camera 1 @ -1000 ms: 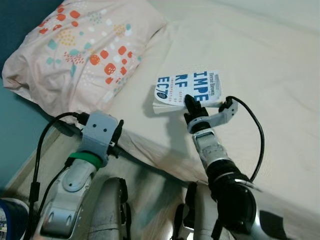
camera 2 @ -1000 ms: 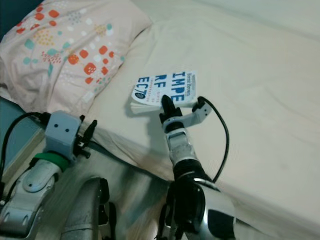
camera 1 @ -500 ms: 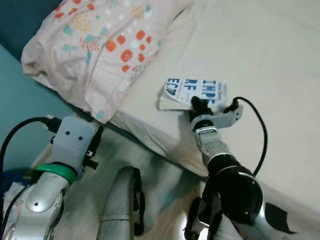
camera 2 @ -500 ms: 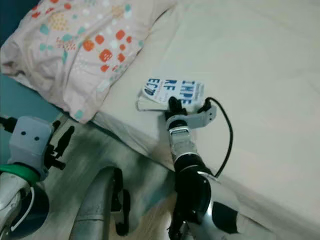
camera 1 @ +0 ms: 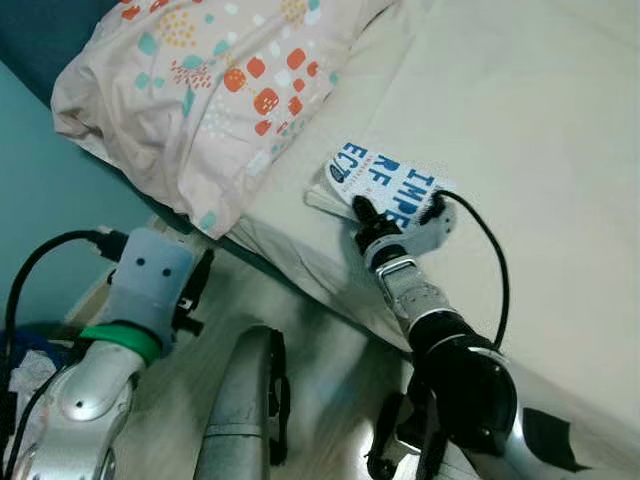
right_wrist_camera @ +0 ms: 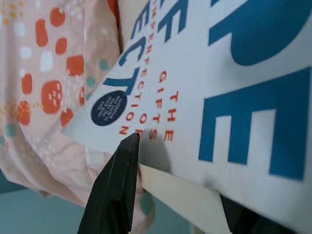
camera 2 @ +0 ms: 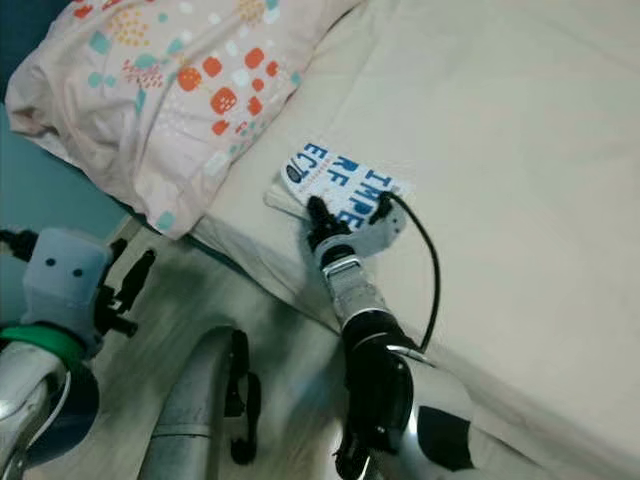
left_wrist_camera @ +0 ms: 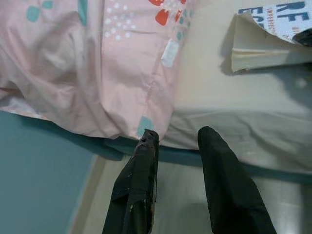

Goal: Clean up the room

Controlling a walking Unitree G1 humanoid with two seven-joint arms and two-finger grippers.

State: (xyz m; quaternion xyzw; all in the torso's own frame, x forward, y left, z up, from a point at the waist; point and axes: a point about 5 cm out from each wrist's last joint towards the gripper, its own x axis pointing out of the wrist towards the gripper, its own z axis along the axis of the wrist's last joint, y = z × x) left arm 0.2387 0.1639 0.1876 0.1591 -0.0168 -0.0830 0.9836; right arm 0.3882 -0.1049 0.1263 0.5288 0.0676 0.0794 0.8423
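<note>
Book point(camera 1: 385, 186) on cream bed point(camera 1: 540, 130), right gripper point(camera 1: 364, 214) open at its edge, floral pillow point(camera 1: 215, 80) beside, left gripper point(left_wrist_camera: 178, 141) spread.

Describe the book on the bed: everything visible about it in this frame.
The book is a white paperback with large blue letters and small orange lines reading "THE GIFTS" and part of "IMPERFECTION", plus a dark blue round seal. It lies near the edge of the cream bed, beside the flowered pillow without touching it. Its cover curls up off the cream pages. The right gripper is at its near edge, one finger over the cover.
</note>
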